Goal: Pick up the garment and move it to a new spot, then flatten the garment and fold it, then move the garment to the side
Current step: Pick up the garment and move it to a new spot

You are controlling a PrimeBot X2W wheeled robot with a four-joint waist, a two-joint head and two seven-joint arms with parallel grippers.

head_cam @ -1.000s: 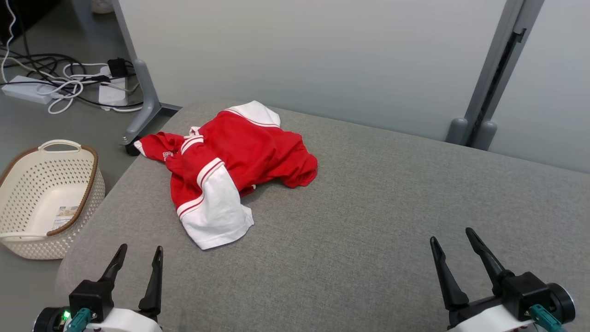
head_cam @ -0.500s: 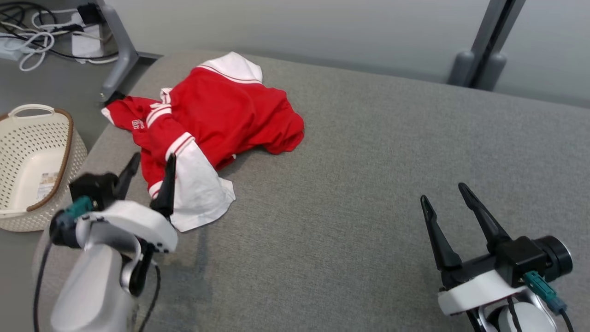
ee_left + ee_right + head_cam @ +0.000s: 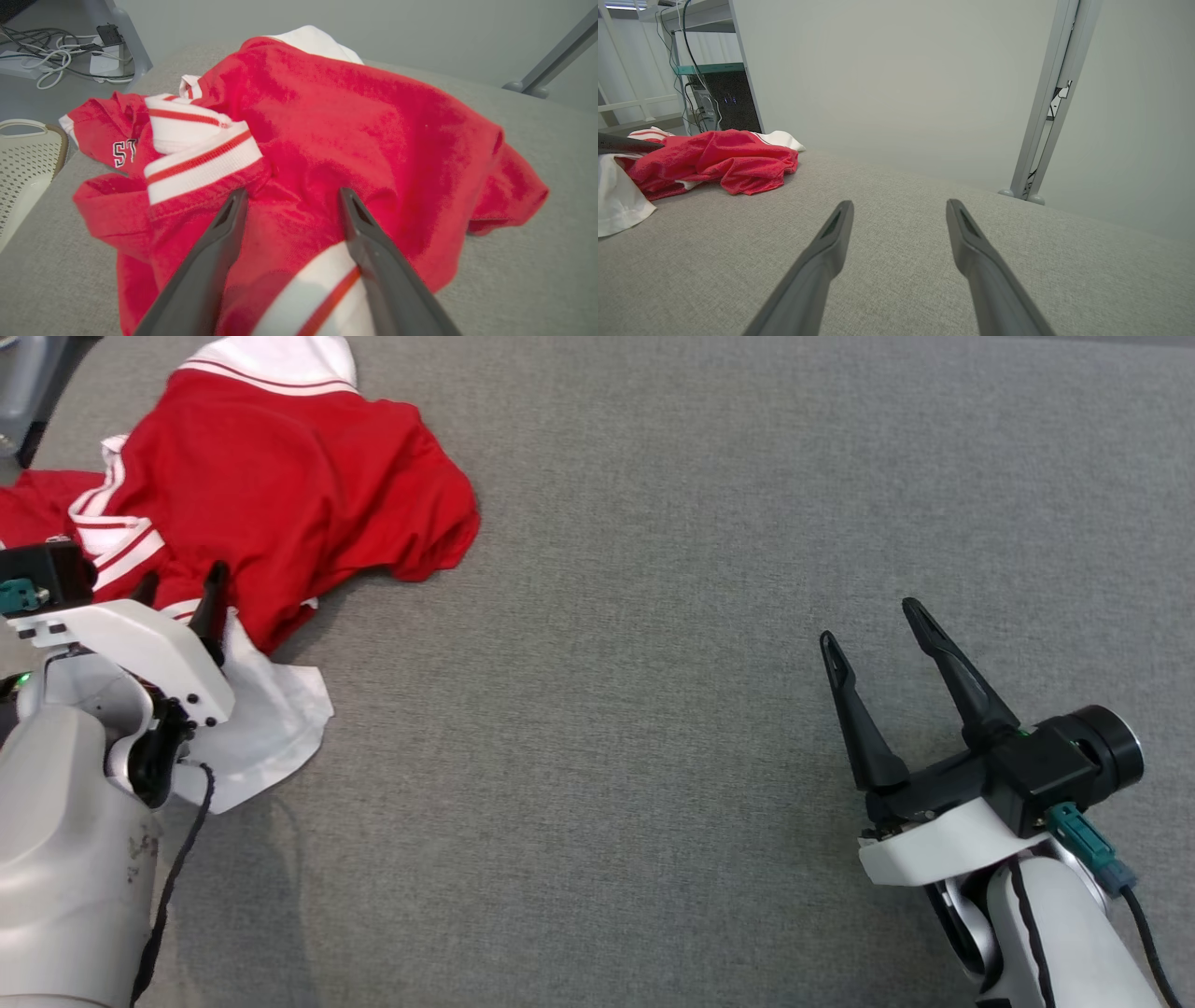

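Straddling the garment [image 3: 373,126], left gripper [image 3: 292,191] fingers [image 3: 219,242].

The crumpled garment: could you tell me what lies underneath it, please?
The garment rests on the grey padded surface. Its bunched folds cover its lower layers, so anything tucked beneath them cannot be seen.

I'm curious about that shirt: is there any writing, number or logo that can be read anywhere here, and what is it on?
"ST", the first sign perhaps a 5: white outlined letters on the crumpled red and white fabric garment; a fold hides the rest.
I can read no other text.
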